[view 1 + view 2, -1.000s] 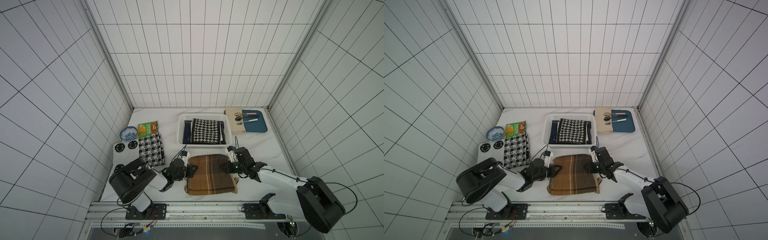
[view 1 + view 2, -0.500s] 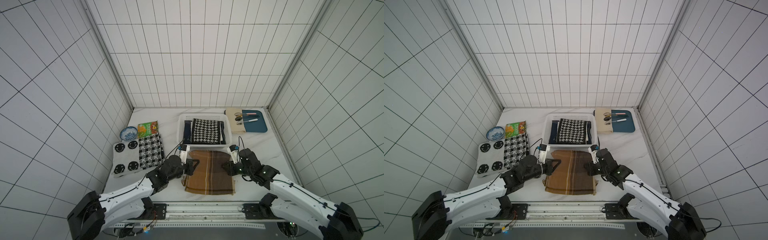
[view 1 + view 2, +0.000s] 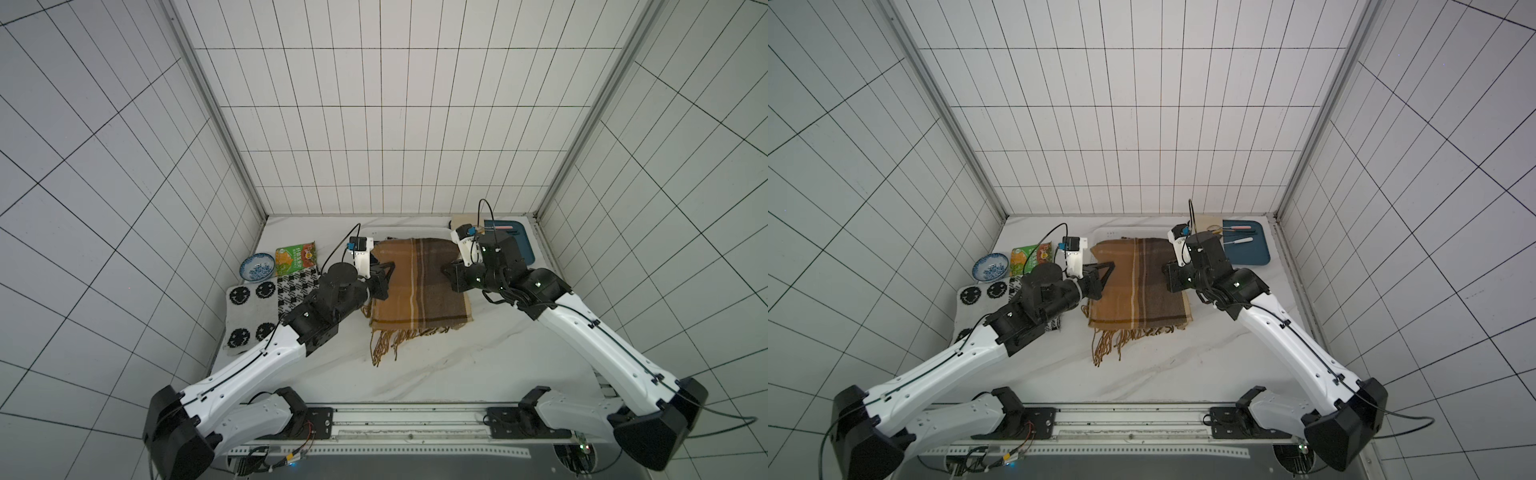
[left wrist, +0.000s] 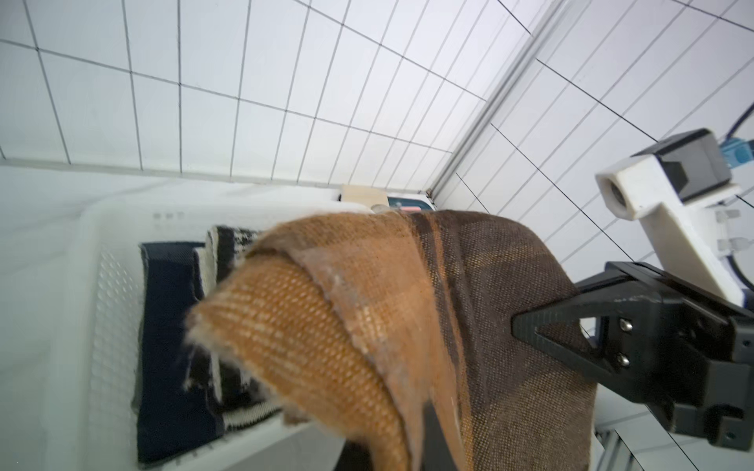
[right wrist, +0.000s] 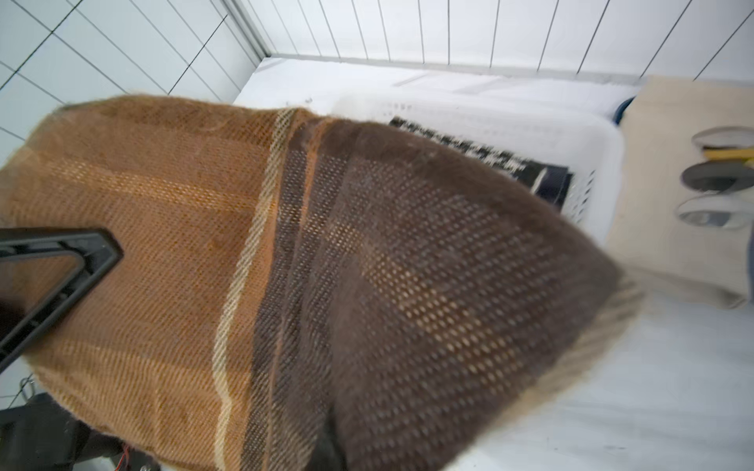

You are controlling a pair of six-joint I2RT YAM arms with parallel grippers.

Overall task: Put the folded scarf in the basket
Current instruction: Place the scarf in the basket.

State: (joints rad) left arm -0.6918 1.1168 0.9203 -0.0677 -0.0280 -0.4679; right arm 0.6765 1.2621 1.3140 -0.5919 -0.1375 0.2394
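in both top views the folded scarf is up in the air, stretched between the two arms above the table, at the middle of its back edge. the left gripper is pressed together on the scarf's left border and the right gripper on its right border. the fringed end hangs down toward the front edge; we cannot tell if the fringe touches the table.

from above, the scarf covers nearly all of the basket; only a strip of white rim by the back edge shows. the left wrist view gives what the top views do not: the basket's perforated wall and, lying inside, a black-and-white houndstooth cloth on a navy cloth. the scarf is over the basket there, not in it. the right wrist view shows the basket's right end and, beside it, a beige cloth with a few spoons, blurred. each wrist view shows the other gripper's black finger against the scarf, while its own jaws show only in part at the bottom edge, against the cloth.

only the top views show the blue patterned bowl, the green snack packet, a second houndstooth cloth and a smiley-face mat along the left edge; the left arm cuts off part of the last two. the blue tray sits in the back right corner.

the packet carries printed characters, too small for us to read. small raised marks on the basket rim are blurred in the left wrist view.
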